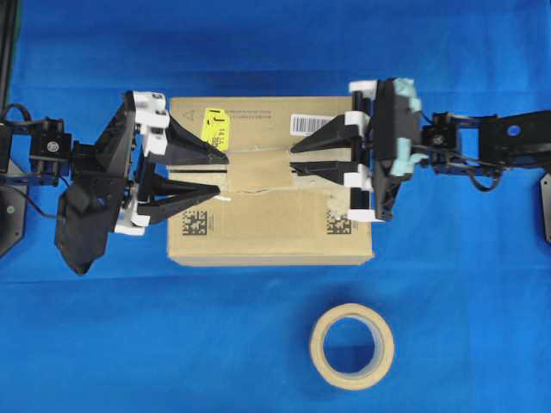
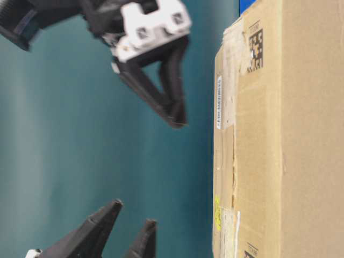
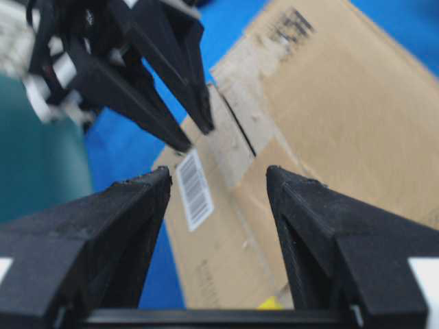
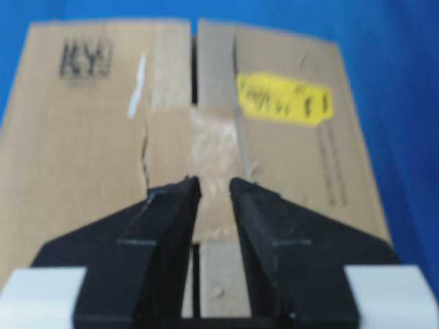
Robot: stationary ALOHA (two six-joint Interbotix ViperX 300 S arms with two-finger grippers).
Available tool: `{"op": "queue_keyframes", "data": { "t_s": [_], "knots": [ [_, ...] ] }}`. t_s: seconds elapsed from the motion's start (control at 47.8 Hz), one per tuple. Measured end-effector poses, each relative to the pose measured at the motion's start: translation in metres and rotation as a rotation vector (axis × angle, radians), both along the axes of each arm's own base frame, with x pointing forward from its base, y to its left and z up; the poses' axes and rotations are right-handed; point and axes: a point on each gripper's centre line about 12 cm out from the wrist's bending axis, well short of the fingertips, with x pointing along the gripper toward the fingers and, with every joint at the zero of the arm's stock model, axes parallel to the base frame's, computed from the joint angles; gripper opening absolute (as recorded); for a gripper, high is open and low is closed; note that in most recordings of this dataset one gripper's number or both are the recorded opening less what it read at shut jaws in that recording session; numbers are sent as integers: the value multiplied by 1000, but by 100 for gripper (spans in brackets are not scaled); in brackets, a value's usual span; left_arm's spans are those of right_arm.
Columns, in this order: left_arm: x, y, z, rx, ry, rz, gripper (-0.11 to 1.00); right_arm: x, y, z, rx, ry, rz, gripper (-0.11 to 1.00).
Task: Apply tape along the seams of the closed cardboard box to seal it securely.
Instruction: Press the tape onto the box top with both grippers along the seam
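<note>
There we saw the cardboard box (image 1: 267,232) on the blue table (image 1: 172,344), tape (image 1: 258,176) lying mid-seam (image 4: 194,65), and our left gripper (image 1: 224,176) and right gripper (image 1: 297,159) both parted and empty above it.

The cardboard box (image 1: 271,237) carries every marking in view. On its top, in the overhead view, a yellow sticker (image 1: 214,128) bears black handwriting that seems to begin with "14"; the rest is too small to make out. A white barcode label (image 1: 311,124) shows black bars, with no digits that can be read. Two black square matrix codes (image 1: 195,223) are printed toward the near edge. A small triangle outline (image 1: 189,114) sits by the sticker. In the right wrist view, bold dark letters (image 4: 85,60) resembling "KY" stand on one flap, blurred.
</note>
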Motion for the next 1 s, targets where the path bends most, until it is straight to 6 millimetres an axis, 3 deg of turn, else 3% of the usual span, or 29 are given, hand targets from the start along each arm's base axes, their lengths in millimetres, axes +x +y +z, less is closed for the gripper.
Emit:
{"op": "queue_keyframes", "data": {
  "t_s": [0.105, 0.167, 0.251, 0.314, 0.711, 1.003],
  "knots": [
    [2, 0, 2, -133, -34, 36, 42, -1, -4, 12, -8, -49, -10, 33],
    [4, 0, 3, -209, -51, 54, 27, 0, -8, 15, -10, -73, -22, 29],
    [6, 0, 2, -293, -65, 74, 7, 3, -12, 20, -17, -103, -30, 12],
    [9, 1, -2, -329, -62, 85, -1, 8, -12, 20, -20, -111, -30, 0],
    [45, 16, -32, -499, -1, 187, 0, 38, -12, -1, -27, -68, -15, 0],
    [47, 31, -62, -626, 45, 285, 0, 50, -13, -31, -8, -19, -21, 0]
  ]
}}
